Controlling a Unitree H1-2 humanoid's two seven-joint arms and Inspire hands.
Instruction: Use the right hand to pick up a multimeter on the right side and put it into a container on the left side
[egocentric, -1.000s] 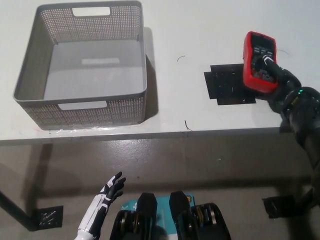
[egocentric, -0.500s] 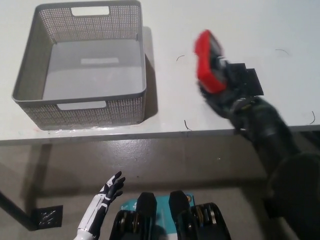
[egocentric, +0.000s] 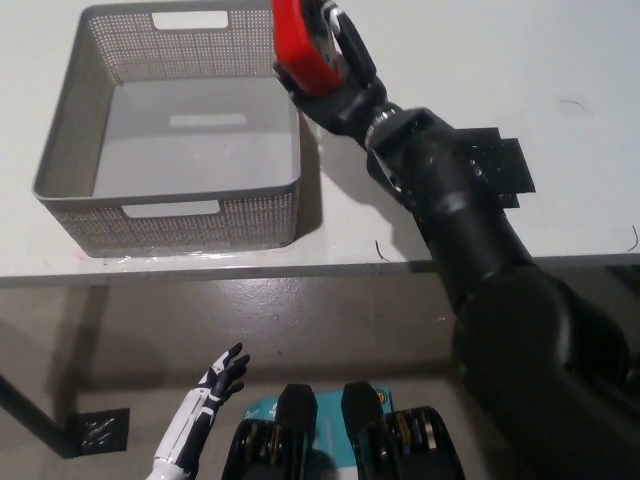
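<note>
gripping red multimeter (egocentric: 303, 45), black right hand (egocentric: 335, 75) closed around it, fingers wrapped over casing. multimeter held edge-on above right rim of grey perforated container (egocentric: 60, 150), clear of table (egocentric: 450, 60). container interior just left of hand. black tape patch (egocentric: 500, 165) beside forearm. white left hand (egocentric: 222, 378) low, below table edge, fingers spread, holding nothing.

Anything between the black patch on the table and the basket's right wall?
Head view: the right arm crosses that stretch, its hand holding the red multimeter at the basket's right rim; otherwise bare white table. The black patch is partly covered.
</note>
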